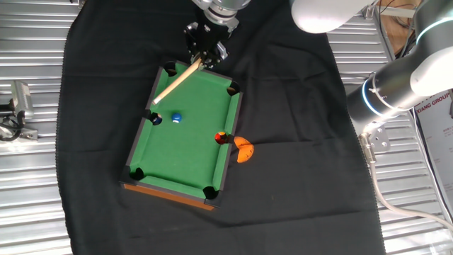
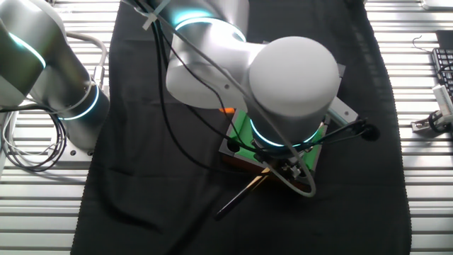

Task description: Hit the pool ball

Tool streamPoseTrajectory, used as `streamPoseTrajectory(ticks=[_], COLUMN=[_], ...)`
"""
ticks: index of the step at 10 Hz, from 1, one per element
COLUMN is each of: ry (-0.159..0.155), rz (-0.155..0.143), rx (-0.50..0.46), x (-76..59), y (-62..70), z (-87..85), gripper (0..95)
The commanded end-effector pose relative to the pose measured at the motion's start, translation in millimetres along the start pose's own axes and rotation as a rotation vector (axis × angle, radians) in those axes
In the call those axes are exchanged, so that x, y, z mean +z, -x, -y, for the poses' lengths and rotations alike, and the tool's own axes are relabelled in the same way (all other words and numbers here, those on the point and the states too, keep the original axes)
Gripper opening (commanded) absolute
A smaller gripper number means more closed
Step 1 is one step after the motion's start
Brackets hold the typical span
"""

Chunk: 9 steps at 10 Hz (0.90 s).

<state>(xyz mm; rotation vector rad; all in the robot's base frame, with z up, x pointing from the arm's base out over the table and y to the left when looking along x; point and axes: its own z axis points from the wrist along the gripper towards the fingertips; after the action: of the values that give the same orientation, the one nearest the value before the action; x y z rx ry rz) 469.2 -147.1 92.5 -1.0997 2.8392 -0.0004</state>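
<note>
In one fixed view, the toy green pool table (image 1: pixel 185 142) sits on a black cloth (image 1: pixel 297 170) spread over the slatted metal table (image 1: pixel 35 177). The gripper (image 1: pixel 205 51) hangs over the far end of the pool table, its fingers clenched on the middle of a wooden cue stick (image 1: pixel 177 82), which slants down to the left toward the left rail. The pool ball (image 1: pixel 176 117) lies on the felt near the left side pocket, just right of the cue tip. A darker navy-blue ball (image 1: pixel 156 120) rests at that pocket, and a red-and-black ball (image 1: pixel 221 138) sits by the right rail, beside an orange piece (image 1: pixel 244 149) on the cloth. In the other fixed view, the arm (image 2: pixel 283 78) hides most of the pool table; the cue stick's dark end pokes out toward the near left, and the pool ball is hidden.
</note>
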Motion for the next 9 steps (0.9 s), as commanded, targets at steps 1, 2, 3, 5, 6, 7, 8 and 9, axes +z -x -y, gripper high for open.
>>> streamPoseTrajectory(ticks=[1,2,3,5,6,7,8,9], ry=[-0.003,-0.002,0.002,0.006,0.006,0.005,0.005,0.005], rz=[-0.001,-0.003,-0.008,-0.015,-0.015,-0.015,-0.015,-0.016], rx=[0.001,-0.001,-0.002,-0.008,-0.008,-0.009,-0.009,-0.011], x=[0.5,1.0,1.7,2.8,2.9,3.1,3.1,3.2], y=[-0.2,-0.2,-0.1,0.0,0.1,0.1,0.1,0.1], z=[-0.2,0.3,1.0,1.9,2.0,2.2,2.2,2.3], gripper=[0.0,0.0,0.0,0.0,0.0,0.0,0.0,0.0])
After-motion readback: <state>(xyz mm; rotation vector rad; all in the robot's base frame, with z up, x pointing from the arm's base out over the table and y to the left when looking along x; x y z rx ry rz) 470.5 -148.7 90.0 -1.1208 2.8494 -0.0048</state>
